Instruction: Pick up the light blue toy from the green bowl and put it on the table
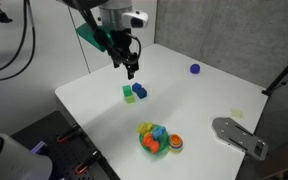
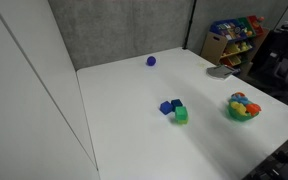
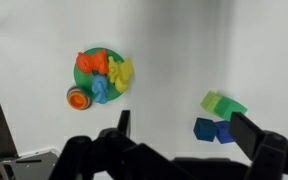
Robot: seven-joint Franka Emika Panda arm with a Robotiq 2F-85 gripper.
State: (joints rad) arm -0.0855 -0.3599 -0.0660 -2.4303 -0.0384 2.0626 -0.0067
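Fingers (image 3: 246,132) stand wide apart and hold nothing, ready for a grasp: the light blue toy (image 3: 102,90) lies in the green bowl (image 3: 82,68), crowded by an orange toy (image 3: 91,63) and a yellow toy (image 3: 121,72), while the gripper (image 1: 131,68) hangs above the table (image 1: 184,100), nearer the green cube (image 1: 128,92) than the bowl.

The bowl (image 3: 82,76) stands on the table (image 1: 209,100) with a heap of toys in it. A round toy (image 3: 77,97) lies on the table just beside the bowl's rim, next to the toy piece (image 3: 102,90) inside. A cluster of blocks (image 3: 218,115) lies well apart from the bowl, and the ball (image 1: 195,69) lies even farther from it.
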